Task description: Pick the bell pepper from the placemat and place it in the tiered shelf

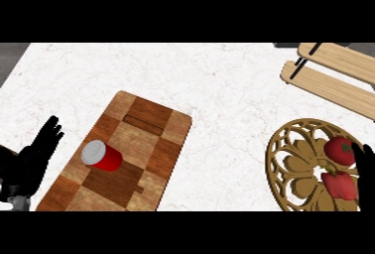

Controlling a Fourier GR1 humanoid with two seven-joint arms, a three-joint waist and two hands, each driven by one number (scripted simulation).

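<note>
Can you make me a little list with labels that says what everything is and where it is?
surface: white marbled counter
placemat: round golden openwork placemat, right side
bell pepper: red, on the placemat
tomato: red, on the placemat behind the pepper
shelf: wooden tiered shelf, far right corner
board: checkered wooden board, left
can: red can lying on the board
left hand: open, at left edge
right hand: right edge, by the pepper

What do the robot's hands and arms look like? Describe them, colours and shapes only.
The left hand is matte black, with slim, tapered black fingers and a blocky black palm. A small patch of light grey forearm shows below it at the lower edge. The right hand is also black, but only a narrow sliver shows at the right edge. No cables or markings are visible.
</note>
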